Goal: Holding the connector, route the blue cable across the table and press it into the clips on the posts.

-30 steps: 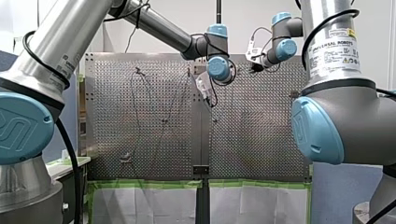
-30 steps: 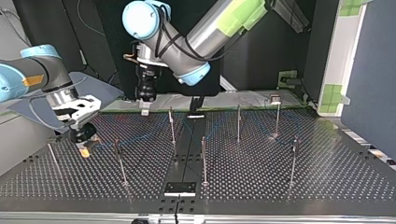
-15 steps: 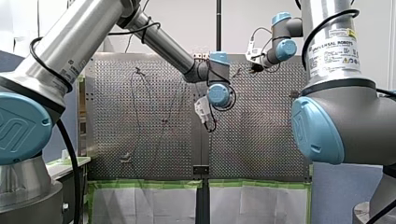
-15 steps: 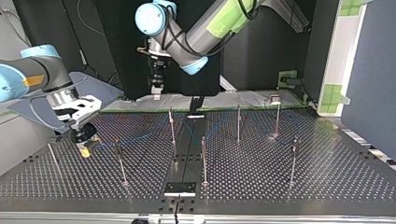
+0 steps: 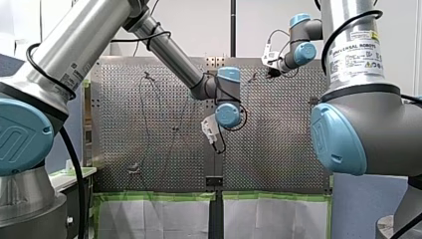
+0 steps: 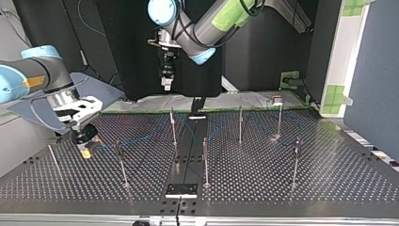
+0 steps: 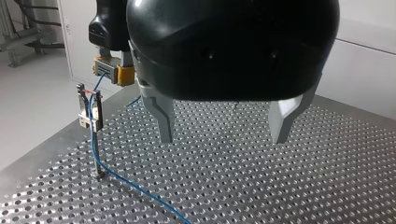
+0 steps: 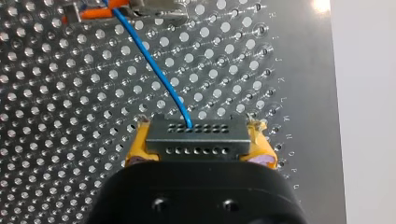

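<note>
Left wrist view: your left hand point(image 7: 223, 137) is spread wide and empty, well above the surface point(image 7: 280, 186). At its 10 o'clock stands a post point(image 7: 95, 149), with the blue cable point(image 7: 135, 189) apparently through its clip point(image 7: 91, 107). Beyond, your right hand point(image 8: 198, 154) is clamped on the connector point(image 8: 196, 135), unmoved. Top view: the left hand has drawn back and slid from 11 toward 12 o'clock. Judgement: that clip is done, and the left arm is repositioning.

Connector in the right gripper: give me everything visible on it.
The connector is a grey rectangular block, metallic-looking, its face showing two rows of small holes. It is clamped at both ends between my right gripper's yellow pads, over the perforated table. The blue cable leaves one top-row hole.
</note>
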Robot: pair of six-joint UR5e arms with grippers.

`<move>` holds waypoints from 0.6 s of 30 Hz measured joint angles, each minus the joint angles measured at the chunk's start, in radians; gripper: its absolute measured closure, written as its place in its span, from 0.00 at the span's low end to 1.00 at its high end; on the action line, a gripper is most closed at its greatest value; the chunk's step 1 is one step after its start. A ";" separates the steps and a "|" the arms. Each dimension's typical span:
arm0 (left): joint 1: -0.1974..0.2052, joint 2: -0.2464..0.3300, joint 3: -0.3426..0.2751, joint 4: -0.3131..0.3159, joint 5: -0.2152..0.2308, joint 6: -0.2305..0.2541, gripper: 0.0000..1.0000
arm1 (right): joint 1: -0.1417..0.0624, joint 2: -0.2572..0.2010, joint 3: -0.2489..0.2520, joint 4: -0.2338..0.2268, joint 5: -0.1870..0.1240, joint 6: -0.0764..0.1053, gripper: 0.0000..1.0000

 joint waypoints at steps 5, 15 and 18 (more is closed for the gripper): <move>0.000 0.000 -0.042 0.041 -0.003 0.007 0.00 | 0.000 0.001 0.000 0.000 0.000 0.000 1.00; 0.004 0.000 -0.135 0.134 0.000 0.017 0.00 | 0.000 0.002 0.001 0.001 0.001 -0.001 1.00; 0.005 0.000 -0.159 0.159 0.000 0.018 0.00 | 0.000 0.002 0.001 0.001 0.001 -0.002 1.00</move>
